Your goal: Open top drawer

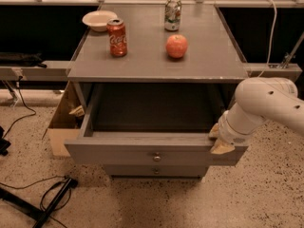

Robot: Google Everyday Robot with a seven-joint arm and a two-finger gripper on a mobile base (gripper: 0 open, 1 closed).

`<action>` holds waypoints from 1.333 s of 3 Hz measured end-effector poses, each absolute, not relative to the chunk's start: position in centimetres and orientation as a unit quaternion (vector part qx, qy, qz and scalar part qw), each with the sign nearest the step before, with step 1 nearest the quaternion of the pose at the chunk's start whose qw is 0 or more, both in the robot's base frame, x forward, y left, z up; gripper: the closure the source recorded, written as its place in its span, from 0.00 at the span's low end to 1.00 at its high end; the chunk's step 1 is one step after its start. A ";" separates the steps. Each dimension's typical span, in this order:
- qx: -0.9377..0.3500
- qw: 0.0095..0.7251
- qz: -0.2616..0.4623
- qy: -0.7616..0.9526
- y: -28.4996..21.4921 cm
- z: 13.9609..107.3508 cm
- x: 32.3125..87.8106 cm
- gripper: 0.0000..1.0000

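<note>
The top drawer (118,153) of the grey cabinet is pulled far out. Its flat front carries one small round metal knob (156,157) at centre, and its bare grey inside holds nothing that I can see. My gripper (217,139) sits at the right end of the drawer's front edge, with a tan fingertip (221,147) resting on the top of the front panel. The white arm (266,103) comes in from the right and hides the drawer's right corner.
On the cabinet top (209,61) stand a red cola can (117,37), a red apple (176,46), a green-and-silver can (173,14) and a white bowl (99,20). A lower drawer front (156,171) shows beneath. A cardboard box (61,122) sits at the left; cables (52,198) lie on the floor.
</note>
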State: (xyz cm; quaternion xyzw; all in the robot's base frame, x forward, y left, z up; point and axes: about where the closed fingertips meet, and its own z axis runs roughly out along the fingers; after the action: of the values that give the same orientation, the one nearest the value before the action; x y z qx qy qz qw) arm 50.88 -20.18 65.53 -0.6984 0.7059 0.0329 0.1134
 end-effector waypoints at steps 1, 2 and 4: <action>-0.698 0.113 0.033 0.706 -20.2 65.5 50.9 0.60; -0.698 0.113 0.033 0.706 -20.2 65.5 50.9 0.37; -0.698 0.113 0.033 0.706 -20.2 65.5 50.9 0.00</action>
State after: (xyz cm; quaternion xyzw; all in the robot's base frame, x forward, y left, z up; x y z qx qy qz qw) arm 50.87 -20.18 65.53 -0.6984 0.7059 0.0329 0.1134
